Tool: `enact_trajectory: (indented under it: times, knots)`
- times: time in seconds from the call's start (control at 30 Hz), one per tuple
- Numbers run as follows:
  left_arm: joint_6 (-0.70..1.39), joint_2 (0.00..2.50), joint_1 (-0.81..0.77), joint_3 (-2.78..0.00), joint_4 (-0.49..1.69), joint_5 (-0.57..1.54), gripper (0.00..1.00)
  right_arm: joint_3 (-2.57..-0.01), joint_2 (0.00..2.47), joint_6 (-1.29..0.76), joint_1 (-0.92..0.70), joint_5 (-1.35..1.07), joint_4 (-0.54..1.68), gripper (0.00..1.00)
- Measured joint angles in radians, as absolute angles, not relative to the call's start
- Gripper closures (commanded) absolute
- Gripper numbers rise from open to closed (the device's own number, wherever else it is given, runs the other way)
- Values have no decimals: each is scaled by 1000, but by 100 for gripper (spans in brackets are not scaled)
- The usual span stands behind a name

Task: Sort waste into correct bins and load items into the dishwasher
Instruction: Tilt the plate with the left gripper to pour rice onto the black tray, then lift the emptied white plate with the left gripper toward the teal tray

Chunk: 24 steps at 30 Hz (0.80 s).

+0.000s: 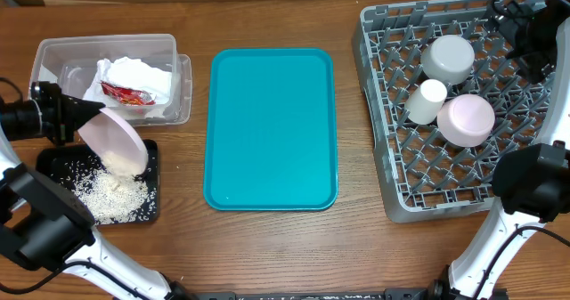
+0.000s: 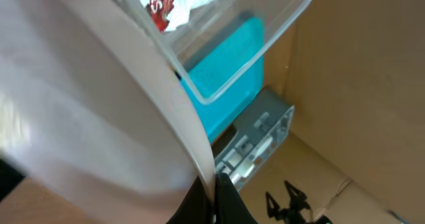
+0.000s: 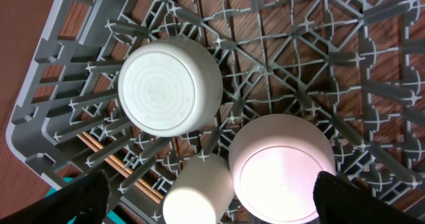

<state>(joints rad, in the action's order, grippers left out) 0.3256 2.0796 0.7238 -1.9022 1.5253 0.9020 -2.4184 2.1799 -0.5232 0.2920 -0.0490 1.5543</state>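
Note:
My left gripper (image 1: 87, 115) is shut on the rim of the pale pink plate (image 1: 116, 141), which is tilted steeply over the black tray (image 1: 151, 180). Whitish rice bits (image 1: 109, 193) lie in that tray. In the left wrist view the plate (image 2: 86, 98) fills the left side and the black fingers (image 2: 229, 204) pinch its edge. The clear tub (image 1: 111, 46) holds the white napkin (image 1: 135, 76) and the red wrapper (image 1: 125, 93). The grey dish rack (image 1: 383, 166) holds a white bowl (image 1: 448, 58), a white cup (image 1: 427, 101) and a pink bowl (image 1: 466, 120), all upside down. My right gripper (image 3: 212, 201) hangs open above them; chopsticks (image 3: 106, 154) lie in the rack.
The teal serving tray (image 1: 272, 126) lies bare between the bins and the rack. Cardboard walls stand along the back of the table. The right arm's base sits in front of the rack.

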Motion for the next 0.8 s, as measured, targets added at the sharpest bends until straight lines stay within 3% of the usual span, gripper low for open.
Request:
enact_trajectory:
  times: [0.4, 0.8]
  knots:
    - [224, 2080, 881, -1902, 1682, 978, 96, -2418, 2180, -523, 292, -49, 1555, 0]
    - [183, 2080, 899, -1902, 1687, 1004, 95, -2418, 2180, -524, 292, -49, 1555, 0]
